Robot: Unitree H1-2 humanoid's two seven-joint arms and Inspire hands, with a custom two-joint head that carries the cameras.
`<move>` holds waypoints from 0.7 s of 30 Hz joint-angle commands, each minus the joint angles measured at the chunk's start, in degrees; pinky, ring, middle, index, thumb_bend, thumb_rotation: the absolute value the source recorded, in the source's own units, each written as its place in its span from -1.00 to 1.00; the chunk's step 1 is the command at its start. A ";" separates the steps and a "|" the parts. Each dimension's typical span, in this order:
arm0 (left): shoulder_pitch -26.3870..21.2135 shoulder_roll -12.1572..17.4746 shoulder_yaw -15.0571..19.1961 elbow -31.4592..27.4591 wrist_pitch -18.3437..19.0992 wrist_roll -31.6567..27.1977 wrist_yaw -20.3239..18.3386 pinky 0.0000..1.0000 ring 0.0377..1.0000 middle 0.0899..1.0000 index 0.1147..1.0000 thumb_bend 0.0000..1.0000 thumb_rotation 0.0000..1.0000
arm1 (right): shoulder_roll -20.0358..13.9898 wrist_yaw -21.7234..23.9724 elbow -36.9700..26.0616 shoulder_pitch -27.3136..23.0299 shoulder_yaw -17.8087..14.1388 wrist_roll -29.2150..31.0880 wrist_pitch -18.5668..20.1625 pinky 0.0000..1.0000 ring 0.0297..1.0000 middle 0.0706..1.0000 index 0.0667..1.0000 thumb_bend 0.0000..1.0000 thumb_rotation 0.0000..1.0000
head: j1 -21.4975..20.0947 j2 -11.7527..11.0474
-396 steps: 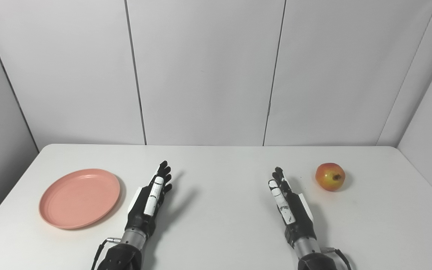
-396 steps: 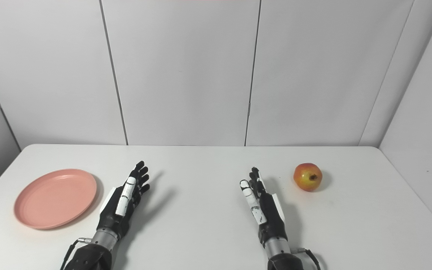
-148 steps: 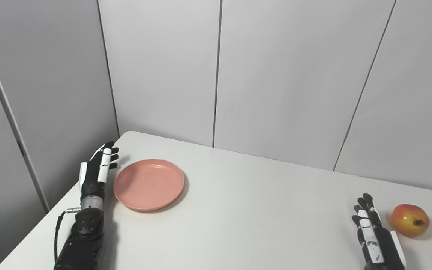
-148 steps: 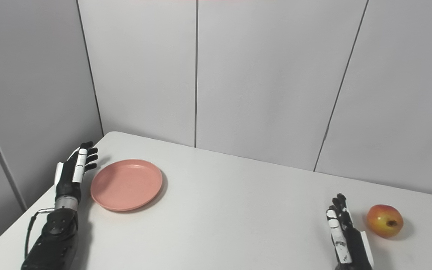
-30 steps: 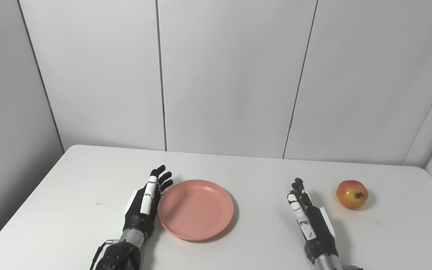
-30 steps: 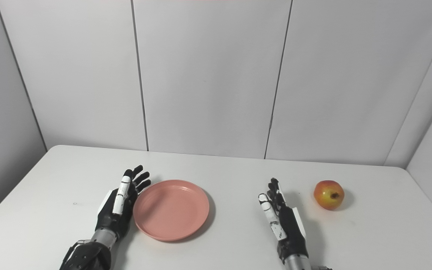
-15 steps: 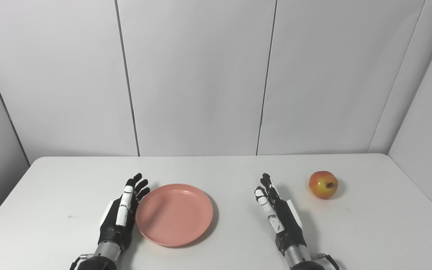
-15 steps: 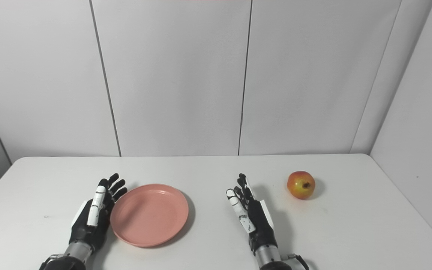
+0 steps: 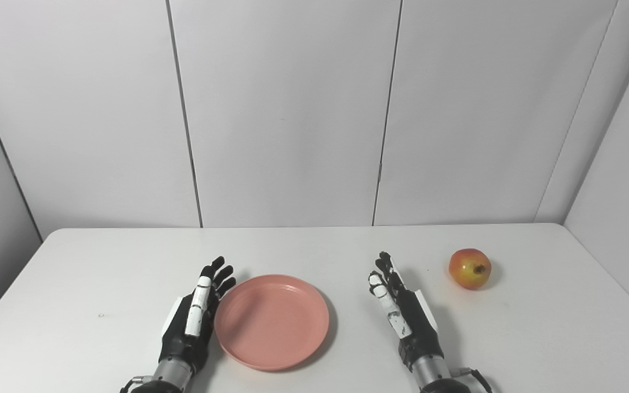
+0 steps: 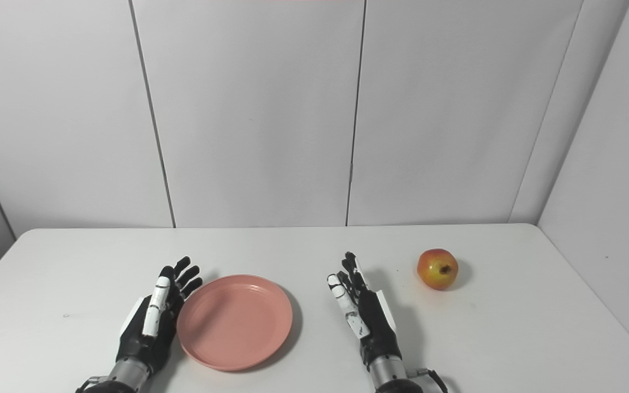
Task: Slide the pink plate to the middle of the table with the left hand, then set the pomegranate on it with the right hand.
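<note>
a white table [image 9: 314, 245] stands against pale grey panelled walls [image 9: 287, 109] with dark seams.

Both hands, lower part of frame: black w/ slim black fingers. Left hand [image 9: 190, 323], lower left: one white finger segment w/ thin dark bands, white panel on outer edge, silver metal wrist cuff below. Right hand [image 9: 406, 319], lower right of centre: white finger w/ dark flecks, white side panel, silver wrist cuff, thin black cable looping off wrist at bottom edge.
</note>
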 commanded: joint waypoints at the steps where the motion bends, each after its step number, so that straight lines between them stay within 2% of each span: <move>1: 0.01 -0.73 -0.17 -0.03 0.07 -0.27 -0.39 0.81 0.86 0.87 0.85 0.05 1.00 | -0.15 -0.10 -1.17 -0.68 0.05 -0.03 -1.70 0.85 0.90 0.96 0.99 0.16 0.69 | 0.16 0.19; 5: 0.46 -1.73 -0.11 -0.07 -1.05 -0.32 -0.31 0.78 0.84 0.84 0.81 0.05 0.99 | -0.35 0.17 -1.56 -0.57 0.03 0.19 -1.35 0.85 0.90 0.97 0.99 0.19 0.69 | 0.75 0.43; 9: 1.10 -2.56 -0.71 -1.26 -0.46 -0.14 -0.41 0.81 0.86 0.86 0.84 0.05 1.00 | -0.69 0.67 -1.95 -0.46 0.06 0.54 -1.22 0.87 0.91 0.99 1.00 0.16 0.70 | 1.57 0.74; 14: 1.18 -2.24 -2.27 -1.75 0.02 0.20 -2.14 0.90 0.94 0.94 0.93 0.07 1.00 | -1.00 0.59 -2.26 -0.46 0.02 0.45 -1.01 0.85 0.90 0.98 1.00 0.20 0.69 | 2.66 1.47; 21: 1.20 -2.21 -3.07 -2.35 0.57 0.19 -2.42 0.92 0.95 0.96 0.95 0.07 1.00 | -1.23 0.42 -2.87 -0.50 -0.05 0.32 -0.08 0.86 0.89 0.96 0.99 0.25 0.68 | 3.38 2.22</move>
